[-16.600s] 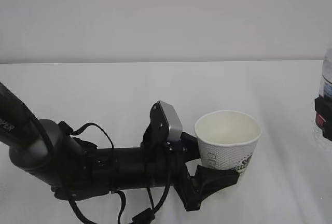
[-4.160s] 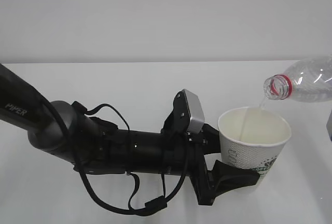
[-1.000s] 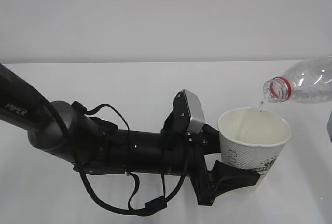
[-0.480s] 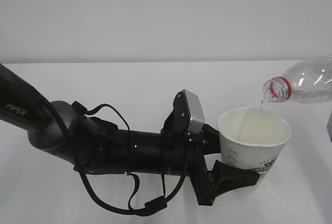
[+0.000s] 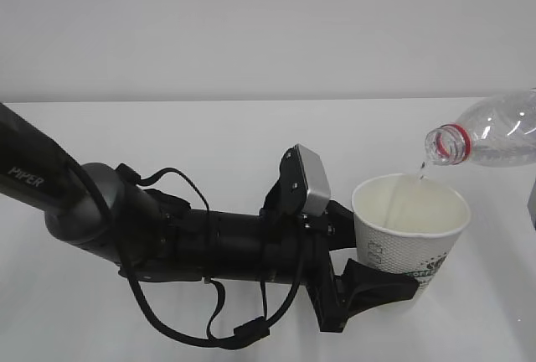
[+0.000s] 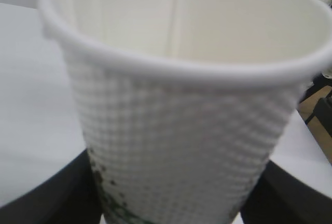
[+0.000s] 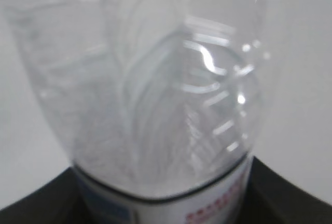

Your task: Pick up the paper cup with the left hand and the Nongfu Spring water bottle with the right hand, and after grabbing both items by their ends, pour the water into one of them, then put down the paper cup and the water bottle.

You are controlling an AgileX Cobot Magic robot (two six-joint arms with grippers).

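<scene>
Pouring is under way: the bottle (image 5: 494, 136) lies nearly level above and to the right of the cup (image 5: 409, 232), its open red-ringed mouth just over the far rim, and a thin stream of water (image 5: 421, 167) drops inside. To do this well, I judge the mouth should stay over the cup's middle rather than its edge, the tilt should ease slowly so the stream never swells or wanders, and the cup should be kept level and still until the flow stops. The left arm (image 5: 109, 224) reaches in low and almost level across the white worktop (image 5: 167, 140), its wrist turned so the left pincer (image 5: 368, 282) clasps the cup low on its wall, one finger on each side, holding it upright just above the surface. The right pincer (image 7: 166, 203) is barely seen from outside; its own camera shows dark fingers either side of the bottle's labelled lower body, clamped on it, with the clear ribbed part stretching away.
</scene>
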